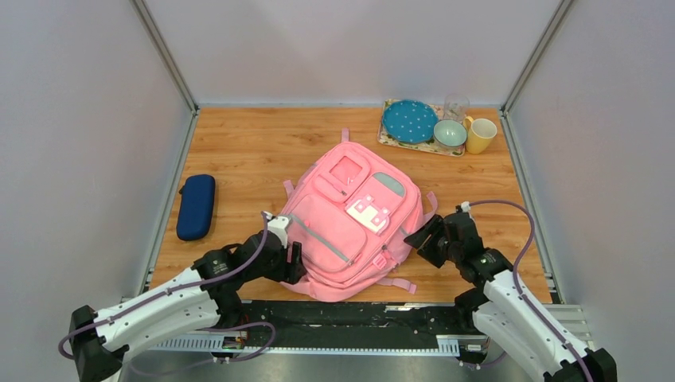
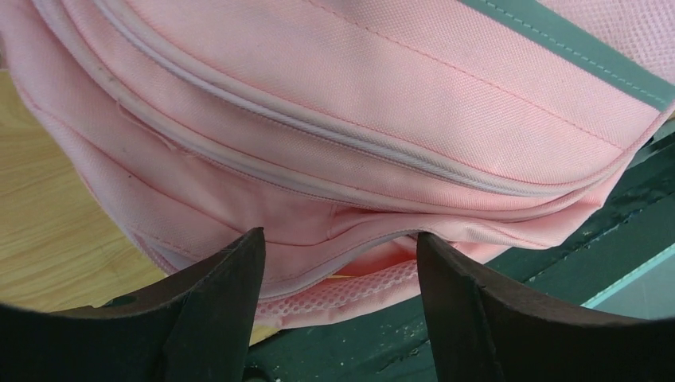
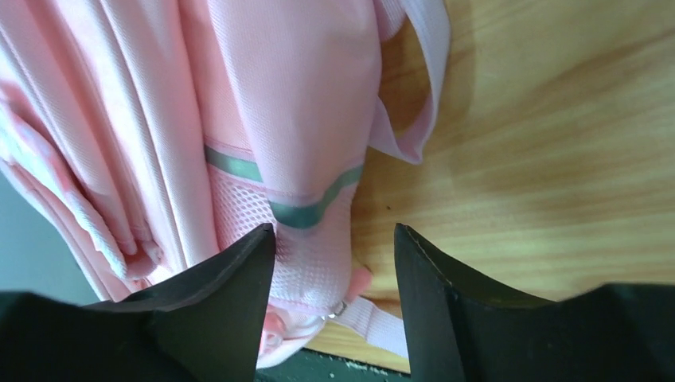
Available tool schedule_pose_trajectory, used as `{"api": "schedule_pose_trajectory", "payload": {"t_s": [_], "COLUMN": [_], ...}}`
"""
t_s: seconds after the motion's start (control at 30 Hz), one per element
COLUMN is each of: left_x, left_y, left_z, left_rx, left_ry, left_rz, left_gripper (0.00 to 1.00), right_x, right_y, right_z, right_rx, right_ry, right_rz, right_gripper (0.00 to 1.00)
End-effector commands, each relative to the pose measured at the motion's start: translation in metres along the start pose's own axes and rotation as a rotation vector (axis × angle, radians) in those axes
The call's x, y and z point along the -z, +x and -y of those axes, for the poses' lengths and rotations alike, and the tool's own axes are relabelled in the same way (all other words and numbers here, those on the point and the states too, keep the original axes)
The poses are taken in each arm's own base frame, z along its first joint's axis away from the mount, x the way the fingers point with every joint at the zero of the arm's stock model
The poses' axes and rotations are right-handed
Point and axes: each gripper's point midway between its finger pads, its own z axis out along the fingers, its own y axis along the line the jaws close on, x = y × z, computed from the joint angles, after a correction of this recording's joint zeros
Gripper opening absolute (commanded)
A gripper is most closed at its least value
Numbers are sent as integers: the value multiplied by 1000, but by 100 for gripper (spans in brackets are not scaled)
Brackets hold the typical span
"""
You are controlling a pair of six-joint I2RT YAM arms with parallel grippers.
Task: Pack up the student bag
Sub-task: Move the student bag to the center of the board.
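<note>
Bag trouble I am watching for: slipping cloth and a fall off the near edge.
The student bag (image 1: 350, 227) is lying flat in the middle of the table (image 1: 239, 151), with its bottom reaching the near edge. I am holding the left gripper (image 2: 338, 239) at its near-left corner and the right gripper (image 3: 334, 231) at its mesh side. Both are showing fingers apart, gripping nothing. I am thinking a thin pinch may slip, and a pull my way may drag the bag off. The navy case (image 1: 196, 207) is sitting well apart.

Student bag (image 2: 318, 95) partly off-frame, wrist cams
</note>
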Motion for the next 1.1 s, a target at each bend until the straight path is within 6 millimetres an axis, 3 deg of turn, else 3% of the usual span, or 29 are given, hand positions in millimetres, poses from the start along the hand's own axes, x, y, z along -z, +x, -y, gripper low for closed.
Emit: {"api": "schedule_pose_trajectory", "payload": {"t_s": [0.0, 0.1, 0.27, 0.5, 0.63, 0.83, 1.07], "left_x": [15, 26, 37, 37, 40, 29, 29], "left_y": [-21, -26, -26, -29, -45, -55, -68], "left_z": [-4, -8, -8, -8, 3, 18, 49], "left_rx": [82, 66, 88, 43, -16, -9, -48], "left_ry": [-65, -92, -58, -63, -63, -23, 114], "left_rz": [60, 64, 97, 99, 86, 86, 103], "left_gripper": [77, 78, 79, 81, 81, 82, 83], "right_x": [21, 29, 33, 46, 46, 56, 59], "right_y": [7, 4, -1, -4, -11, -30, -30], "right_z": [10, 19, 14, 13, 18, 17, 25], "right_rx": [68, 110, 104, 73, 31, 93, 87], "right_ry": [100, 132, 92, 64, 83, 124, 159], "right_rz": [-75, -55, -12, 33, 84, 156, 165], "right_gripper": [62, 66, 71, 80, 80, 80, 80]}}
